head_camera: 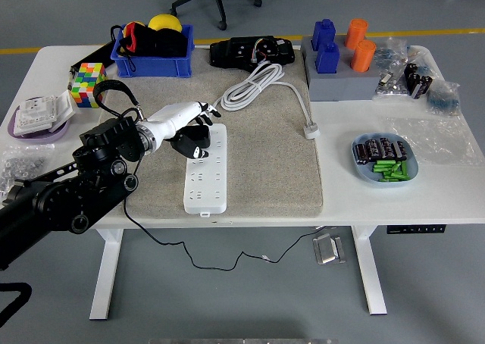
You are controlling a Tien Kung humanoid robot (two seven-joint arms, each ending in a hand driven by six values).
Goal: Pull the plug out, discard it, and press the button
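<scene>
White left hand, fingers curled apparently on black plug, white power strip, no legible writing

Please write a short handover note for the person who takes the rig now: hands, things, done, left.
Left hand: over the top end of the power strip, fingers curled around the black plug.
Right hand: not in view.
Strip lies on the grey mat, white cable coiled behind it.
Done: plug reached.
Left: pull plug out, throw it away, press button.

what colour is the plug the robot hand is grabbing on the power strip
Black, seen in the head view: the plug on the white power strip.
</scene>
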